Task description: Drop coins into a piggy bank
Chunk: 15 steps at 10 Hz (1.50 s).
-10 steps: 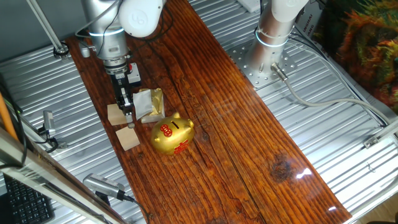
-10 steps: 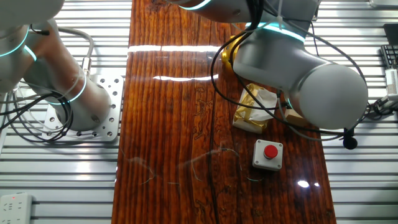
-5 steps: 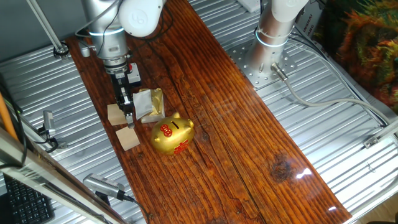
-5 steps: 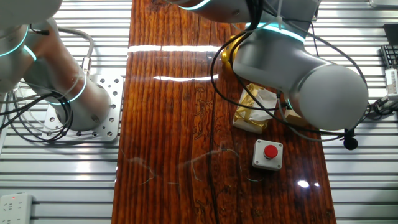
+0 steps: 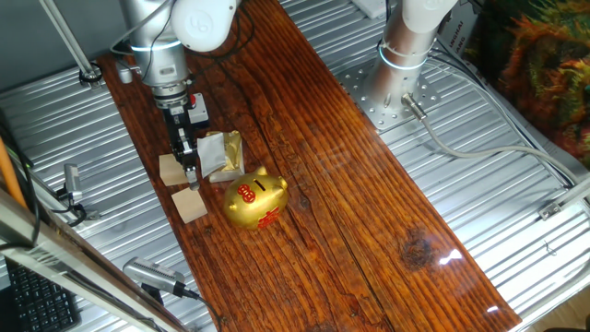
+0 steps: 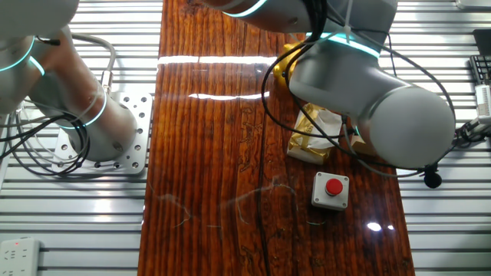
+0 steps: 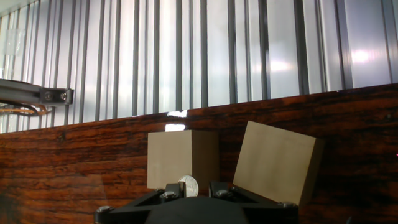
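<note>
1. On the wooden board, your arm reaches down at the left edge, beside the foil wrapper.
2. You find the piggy bank just beside that wrapper, slot facing up.
3. You see two wooden cubes close ahead of the fingers.
4. Your gripper pinches a coin; this looks like the pickup step, so next lift and carry it over the slot.

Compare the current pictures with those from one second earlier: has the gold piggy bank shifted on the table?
No. In one fixed view the piggy bank lies in the same spot beside the foil wrapper and the nearer wooden cube, unchanged across the frames.
</note>
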### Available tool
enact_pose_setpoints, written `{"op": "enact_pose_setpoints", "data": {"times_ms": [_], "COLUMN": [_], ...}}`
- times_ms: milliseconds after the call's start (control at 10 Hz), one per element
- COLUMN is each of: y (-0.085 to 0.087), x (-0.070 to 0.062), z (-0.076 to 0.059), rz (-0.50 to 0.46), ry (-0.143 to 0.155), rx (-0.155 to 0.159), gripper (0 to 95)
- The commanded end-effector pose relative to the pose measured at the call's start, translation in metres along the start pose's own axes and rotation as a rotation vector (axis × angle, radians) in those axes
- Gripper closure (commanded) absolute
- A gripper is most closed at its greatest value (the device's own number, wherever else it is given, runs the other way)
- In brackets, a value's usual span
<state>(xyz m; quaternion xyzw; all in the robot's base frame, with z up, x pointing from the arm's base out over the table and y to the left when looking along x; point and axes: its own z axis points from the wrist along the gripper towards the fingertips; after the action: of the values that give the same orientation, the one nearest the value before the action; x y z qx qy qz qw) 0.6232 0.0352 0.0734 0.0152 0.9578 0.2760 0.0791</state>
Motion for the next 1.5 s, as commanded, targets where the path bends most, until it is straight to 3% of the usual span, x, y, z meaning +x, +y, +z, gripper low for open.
{"op": "enact_pose_setpoints", "data": {"times_ms": [100, 1500], "y": [0.0004, 0.0013], "x": [0.0000, 0.0017], "z": [-0.0004, 0.0018], "rz": [0.006, 0.004], "ry": [0.001, -0.004], "rx": [-0.012, -0.021], "gripper": [76.0, 76.0]}}
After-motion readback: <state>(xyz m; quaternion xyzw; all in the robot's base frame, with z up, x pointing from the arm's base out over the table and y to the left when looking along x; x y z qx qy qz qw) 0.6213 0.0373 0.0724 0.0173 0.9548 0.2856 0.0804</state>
